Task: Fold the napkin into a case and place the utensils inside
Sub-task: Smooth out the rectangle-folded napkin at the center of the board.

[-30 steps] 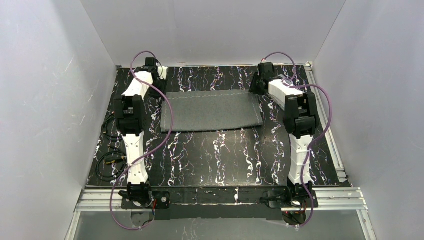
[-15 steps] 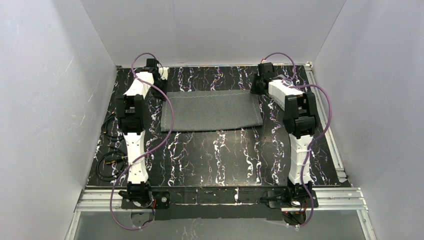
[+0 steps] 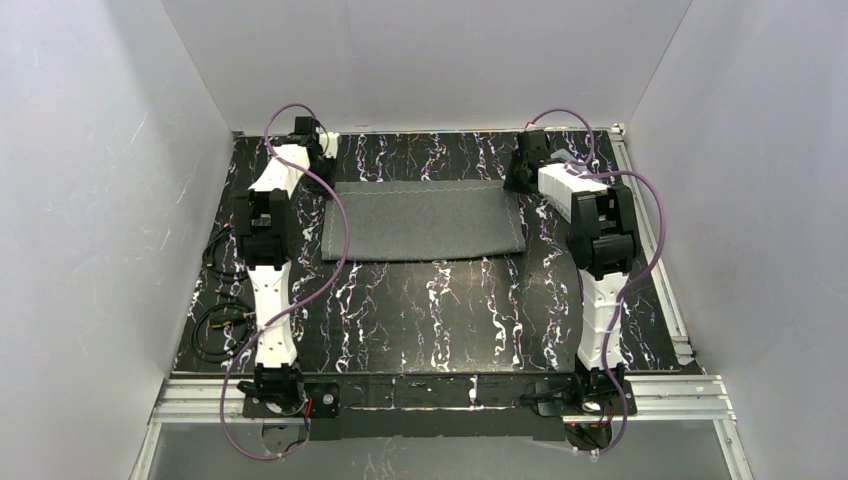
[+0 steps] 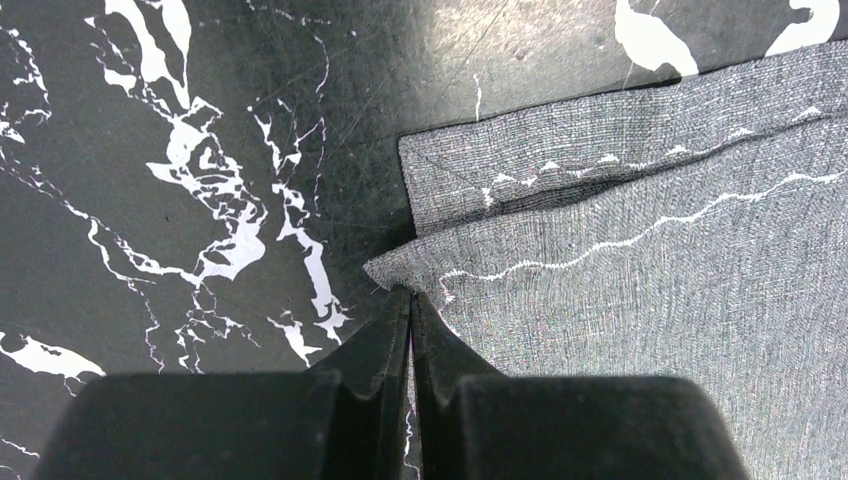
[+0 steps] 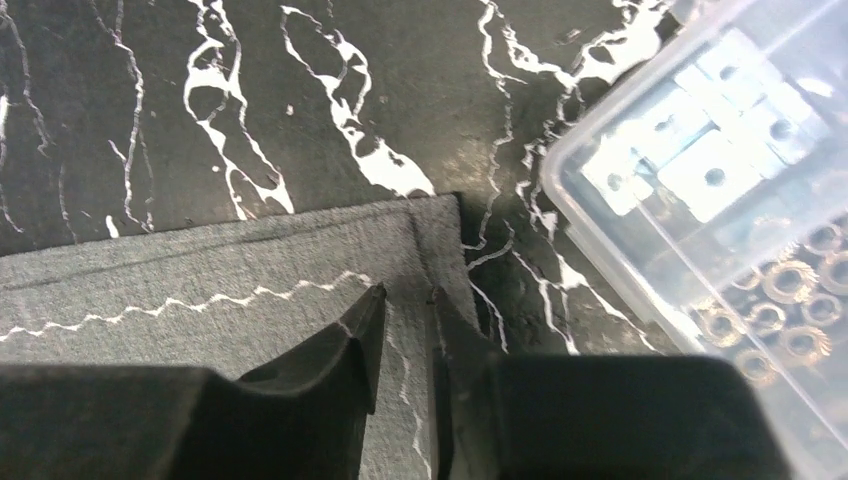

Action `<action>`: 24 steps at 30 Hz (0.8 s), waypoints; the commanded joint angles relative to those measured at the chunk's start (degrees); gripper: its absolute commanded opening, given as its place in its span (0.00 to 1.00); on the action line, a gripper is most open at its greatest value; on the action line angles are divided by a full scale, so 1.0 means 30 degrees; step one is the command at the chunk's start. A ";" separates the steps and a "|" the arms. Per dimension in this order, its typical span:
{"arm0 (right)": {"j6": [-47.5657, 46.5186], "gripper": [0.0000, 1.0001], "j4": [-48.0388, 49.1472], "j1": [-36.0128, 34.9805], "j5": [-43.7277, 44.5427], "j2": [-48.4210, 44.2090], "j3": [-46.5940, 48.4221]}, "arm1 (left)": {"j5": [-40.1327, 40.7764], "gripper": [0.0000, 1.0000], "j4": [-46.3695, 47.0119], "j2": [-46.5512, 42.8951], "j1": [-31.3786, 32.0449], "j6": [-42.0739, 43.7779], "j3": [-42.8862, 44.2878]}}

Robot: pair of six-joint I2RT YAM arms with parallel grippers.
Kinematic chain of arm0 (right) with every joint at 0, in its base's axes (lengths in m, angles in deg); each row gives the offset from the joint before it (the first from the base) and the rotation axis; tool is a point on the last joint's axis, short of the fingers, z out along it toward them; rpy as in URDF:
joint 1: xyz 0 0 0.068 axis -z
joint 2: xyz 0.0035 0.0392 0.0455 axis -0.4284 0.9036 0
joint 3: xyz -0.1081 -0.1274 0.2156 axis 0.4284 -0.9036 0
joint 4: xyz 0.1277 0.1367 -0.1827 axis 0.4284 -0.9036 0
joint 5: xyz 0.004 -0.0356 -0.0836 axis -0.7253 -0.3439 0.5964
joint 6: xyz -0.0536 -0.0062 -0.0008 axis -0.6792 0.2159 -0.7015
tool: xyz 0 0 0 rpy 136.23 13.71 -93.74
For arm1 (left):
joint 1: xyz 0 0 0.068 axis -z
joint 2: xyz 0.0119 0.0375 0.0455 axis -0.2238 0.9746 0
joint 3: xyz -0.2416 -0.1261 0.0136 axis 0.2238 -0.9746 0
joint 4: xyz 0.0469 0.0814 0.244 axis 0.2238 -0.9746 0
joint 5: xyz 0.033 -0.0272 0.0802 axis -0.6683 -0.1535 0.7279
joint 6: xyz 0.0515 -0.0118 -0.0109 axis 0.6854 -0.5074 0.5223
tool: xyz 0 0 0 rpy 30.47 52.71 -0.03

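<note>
Two arms reach to the far half of the black, white-veined marble-patterned table (image 3: 430, 310) in the top external view. Between them lies the dark grey fabric napkin with a pale stitched line along its edges (image 3: 425, 220). It lies flat as a rectangle, wider than it is deep, at the far centre of the table. The left gripper (image 3: 322, 182) is down at the napkin's far left corner and the right gripper (image 3: 518, 180) at its far right corner. From this height the set of the fingers cannot be told.

One corner of the napkin (image 4: 650, 270) fills the right side of the left wrist view, and two layers show there. The lower layer peeks out beyond the upper one, each with its own wavy white stitching. The left gripper (image 4: 409, 296) has its black fingers pressed together, tips pinched on the edge of the upper layer just beside its corner point. Bare table (image 4: 150, 150) takes up the left side.

Both black fingers (image 5: 350, 350) of the right gripper (image 5: 405, 295) stand on the napkin (image 5: 200, 280) in the right wrist view, near its corner. A narrow gap filled with grey cloth parts them, and whether that cloth is gripped cannot be told. Just beyond the corner, on the table (image 5: 400, 80), sits a clear plastic compartment box (image 5: 720, 200) holding small toothed metal washers.
</note>
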 commanded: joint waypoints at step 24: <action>-0.0379 0.50 0.0887 0.0560 -0.0447 -0.1280 0.0019 | 0.4352 0.00 0.1640 -0.2251 0.0956 0.0981 -0.2102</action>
